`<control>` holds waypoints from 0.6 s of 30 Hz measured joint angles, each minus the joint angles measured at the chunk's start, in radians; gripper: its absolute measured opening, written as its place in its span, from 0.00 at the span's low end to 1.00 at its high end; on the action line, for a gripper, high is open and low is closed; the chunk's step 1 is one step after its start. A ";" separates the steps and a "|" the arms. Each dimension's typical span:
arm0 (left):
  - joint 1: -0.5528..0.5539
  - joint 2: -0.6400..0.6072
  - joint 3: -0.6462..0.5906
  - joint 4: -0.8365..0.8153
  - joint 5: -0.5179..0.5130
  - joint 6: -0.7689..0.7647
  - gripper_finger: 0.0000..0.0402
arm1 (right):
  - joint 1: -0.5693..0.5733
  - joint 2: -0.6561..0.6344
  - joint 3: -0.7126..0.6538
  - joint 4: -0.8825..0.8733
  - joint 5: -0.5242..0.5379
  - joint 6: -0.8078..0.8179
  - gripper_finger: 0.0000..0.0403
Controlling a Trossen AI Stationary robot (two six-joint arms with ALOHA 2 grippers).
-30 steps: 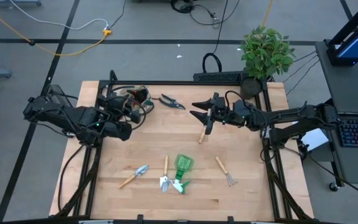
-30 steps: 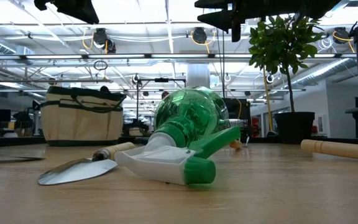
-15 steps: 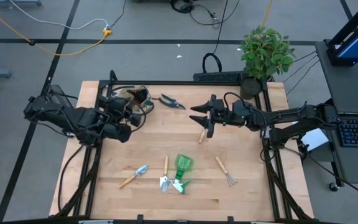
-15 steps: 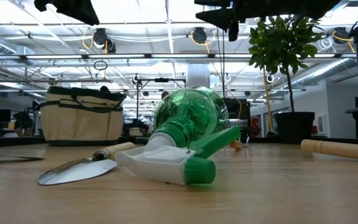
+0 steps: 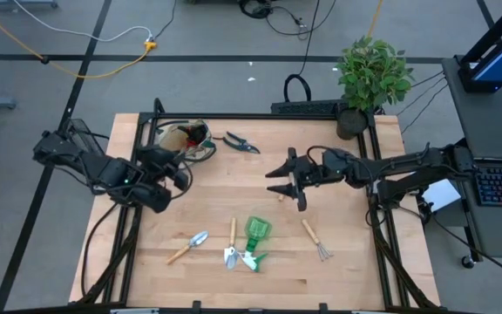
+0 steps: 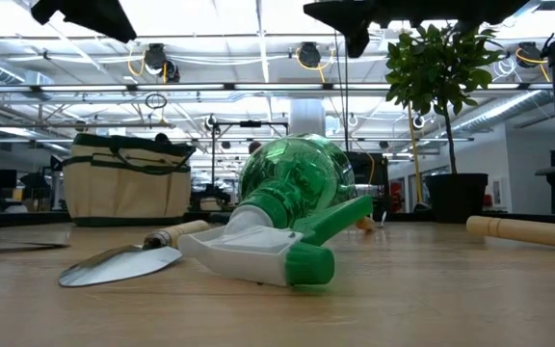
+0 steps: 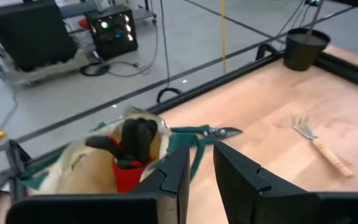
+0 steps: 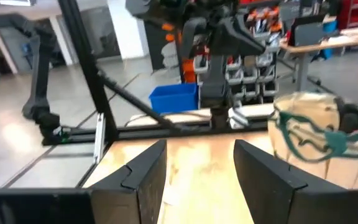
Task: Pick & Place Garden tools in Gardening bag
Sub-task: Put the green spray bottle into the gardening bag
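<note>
At table centre, my right gripper hovers, fingers spread, empty, above wooden-handled tool mostly hidden beneath it. Left gripper sits just beside gardening bag at far-left corner; fingers nearly together, holding nothing. Glove already in bag. Shears lie beside bag. Near front edge: trowel, second trowel, spray bottle, fork rake. I judge tools light, stiff; take wooden handle mid-length, metal ends slippery.
</note>
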 joint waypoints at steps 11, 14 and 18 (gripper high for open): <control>-0.133 -0.100 -0.128 0.001 -0.004 -0.165 0.19 | 0.080 0.024 0.060 -0.196 -0.027 -0.058 0.45; -0.164 -0.119 -0.161 0.001 -0.004 -0.202 0.19 | 0.113 0.062 0.121 -0.290 -0.027 -0.116 0.45; -0.202 -0.139 -0.202 0.002 -0.003 -0.243 0.19 | 0.165 0.143 0.214 -0.390 -0.027 -0.171 0.45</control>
